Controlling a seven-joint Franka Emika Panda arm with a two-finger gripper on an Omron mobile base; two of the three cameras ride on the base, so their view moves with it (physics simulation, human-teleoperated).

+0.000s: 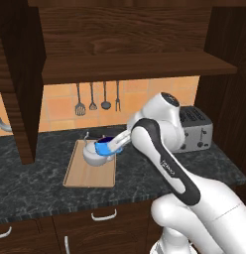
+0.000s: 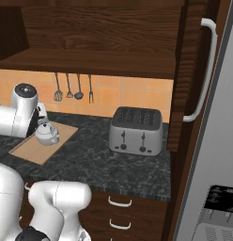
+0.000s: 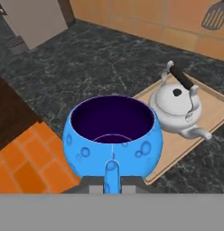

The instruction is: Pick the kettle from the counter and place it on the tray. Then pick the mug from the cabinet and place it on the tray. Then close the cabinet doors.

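Note:
In the hand view the bright blue mug sits right in front of my gripper, whose jaws are shut on the mug's handle. The mug hangs upright just above the back right part of the light-wood tray, close to the silvery kettle. The kettle stands on the tray with its dark handle up, and it also shows from the right. The cabinet stands open above, with its doors swung out and the right one's bar handle showing.
A silver toaster stands on the dark counter to the right of the arm. Several utensils hang on the orange tiled wall behind the tray. Drawers with white handles run below the counter.

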